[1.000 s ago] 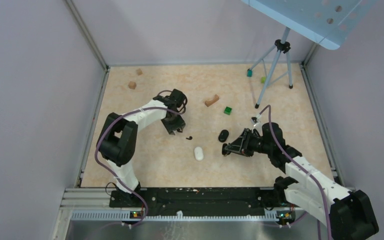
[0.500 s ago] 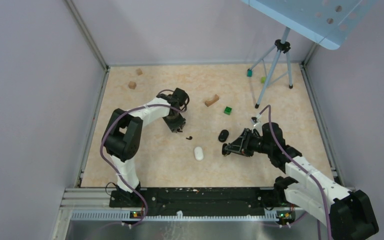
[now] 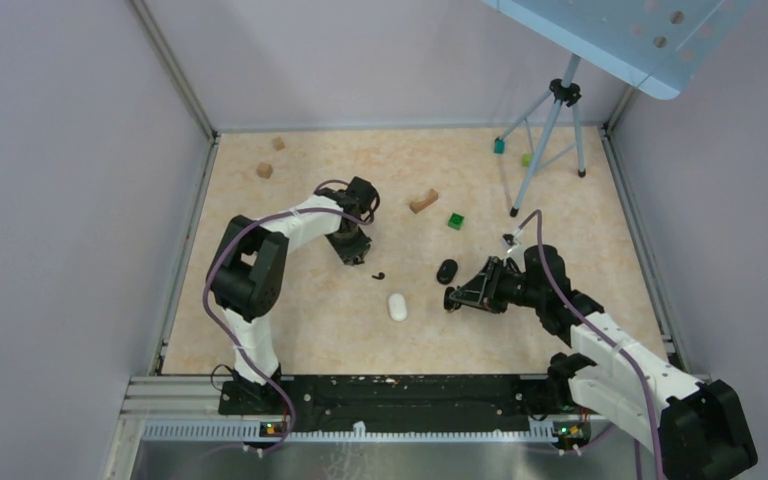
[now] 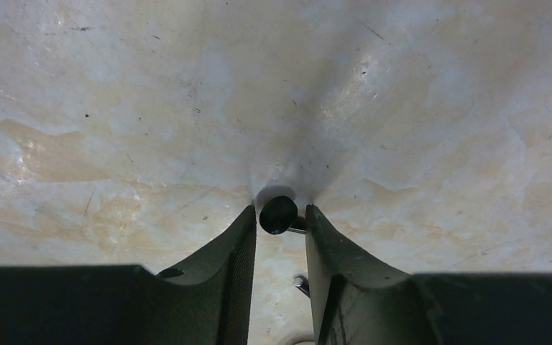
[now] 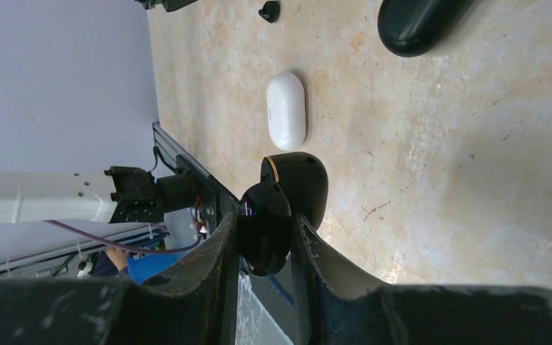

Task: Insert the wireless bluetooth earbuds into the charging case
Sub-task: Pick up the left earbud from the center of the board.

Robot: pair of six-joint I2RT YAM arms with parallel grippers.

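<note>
Desk (image 3: 300,320): beige, marbled top, fine scratches and dark specks visible in the wrist views.

Directly on it:
- Far left: two small brown wooden blocks, far wooden block (image 3: 278,143) and near wooden block (image 3: 264,170), apart from each other.
- Centre-far: brown arch block (image 3: 423,201), with green cube (image 3: 455,221) just to its right.
- Far right: tripod (image 3: 565,93) standing on three feet, with teal block (image 3: 499,146) and yellow-green block (image 3: 526,159) near its feet.
- Centre: small black earbud (image 3: 377,275), closed black oval case (image 3: 447,271) and white oval case (image 3: 397,306), none touching.
- Not on the desk: open black case (image 5: 298,187), held up in the right gripper.
- A second black earbud (image 4: 278,214) on bare surface.
</note>
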